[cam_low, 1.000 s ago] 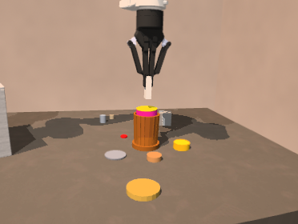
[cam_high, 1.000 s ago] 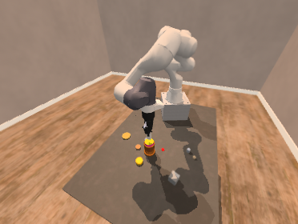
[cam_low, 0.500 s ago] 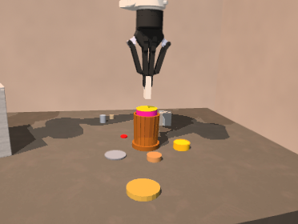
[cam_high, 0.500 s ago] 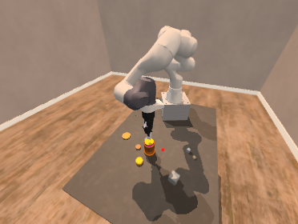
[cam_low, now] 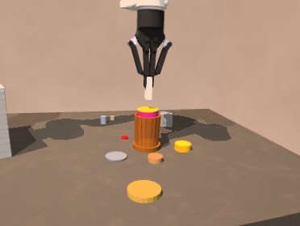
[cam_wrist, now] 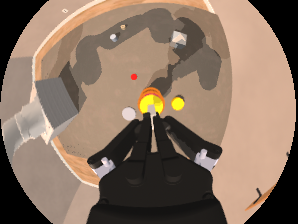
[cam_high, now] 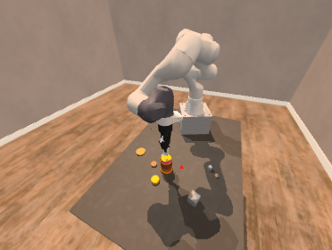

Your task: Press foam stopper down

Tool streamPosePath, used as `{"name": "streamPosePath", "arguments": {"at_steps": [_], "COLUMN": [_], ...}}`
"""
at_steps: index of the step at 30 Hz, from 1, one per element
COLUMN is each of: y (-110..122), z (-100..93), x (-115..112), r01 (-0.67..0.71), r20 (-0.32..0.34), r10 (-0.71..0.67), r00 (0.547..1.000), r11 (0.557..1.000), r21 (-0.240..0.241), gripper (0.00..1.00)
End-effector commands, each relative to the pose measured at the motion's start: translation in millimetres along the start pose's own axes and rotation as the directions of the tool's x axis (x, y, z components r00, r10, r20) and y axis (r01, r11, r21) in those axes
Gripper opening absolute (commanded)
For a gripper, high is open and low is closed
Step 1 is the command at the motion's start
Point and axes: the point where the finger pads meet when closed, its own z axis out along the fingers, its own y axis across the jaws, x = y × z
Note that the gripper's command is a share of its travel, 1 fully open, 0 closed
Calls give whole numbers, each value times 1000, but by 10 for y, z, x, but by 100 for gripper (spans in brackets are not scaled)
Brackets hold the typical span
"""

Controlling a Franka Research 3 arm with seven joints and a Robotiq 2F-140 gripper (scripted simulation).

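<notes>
Gripper (cam_low: 148, 94): pointed straight down, fingers pressed together with nothing between them, pale tips hanging directly above the stopper with a clear gap of air below.

Foam stopper (cam_low: 147, 111): yellow top over a pink band, seated in the mouth of the jar and standing proud of the rim.

Jar (cam_low: 147, 133): orange, ribbed, upright on a flared foot, near the middle of the dark mat (cam_low: 242, 169).

Yellow disc (cam_low: 182, 146): just beside the jar's foot on the right of the exterior view, not touching.

Small orange disc (cam_low: 155, 158): near the foot on the camera side, apart from it.

Grey disc (cam_low: 116, 156): front-left of the jar, apart.

Large orange disc (cam_low: 144, 190): well apart, toward the mat's near edge.

Red dot (cam_low: 124, 137): flat on the mat, left of the jar.

Grey cube (cam_low: 167, 119) and small grey cylinder (cam_low: 103, 119): behind the jar (cube partly hidden by it).

Arm pedestal (cam_high: 203, 127): at the mat's far edge in the top view, well apart from the jar.

Room overhead: open on all sides of the descent line.
</notes>
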Motion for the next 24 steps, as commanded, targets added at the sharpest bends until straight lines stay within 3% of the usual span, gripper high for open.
{"name": "streamPosePath", "arguments": {"at_steps": [1,18,24], "y": [-5,-4,-4], "z": [1,10,133], "x": [-9,-16,-16], "r01": [9,11,11], "r20": [0,0,0], "r10": [-9,-11,-11], "r00": [1000,1000,1000], "r11": [1000,1000,1000], "r21": [3,3,3], "gripper": [0,0,0]}}
